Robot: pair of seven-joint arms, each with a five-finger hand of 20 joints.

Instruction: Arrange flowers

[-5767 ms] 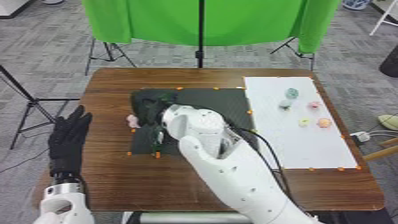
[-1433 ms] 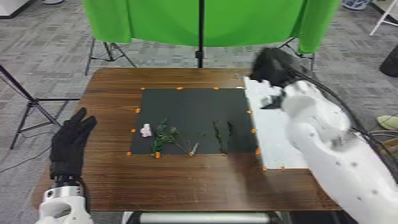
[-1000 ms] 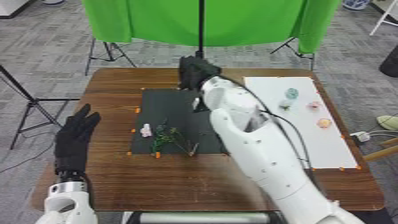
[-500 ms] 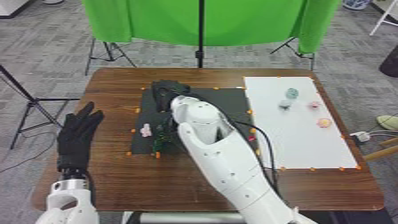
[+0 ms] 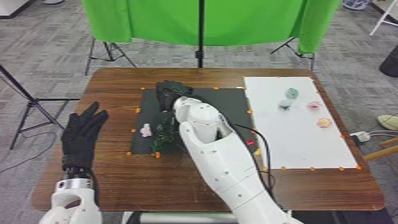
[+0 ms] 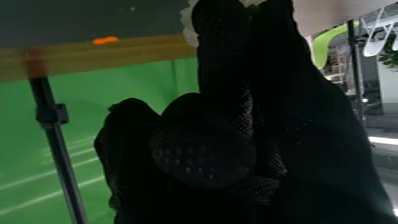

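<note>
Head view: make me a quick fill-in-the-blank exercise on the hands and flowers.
The hand over the dark mat is the robot's ____ one.
The white sheet bears ____ flower heads.
The flower head just left of the green stems is ____.

Missing words: right; four; pink.

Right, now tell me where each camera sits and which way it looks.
Head view: on the robot's head, looking forward and down over the table; both arms come in from below, with the left hand and right hand.
Right wrist view: on the right arm's wrist, looking along that hand, a pale flower at its fingertips.
Both share: the right hand, the table and the green cloth.
</note>
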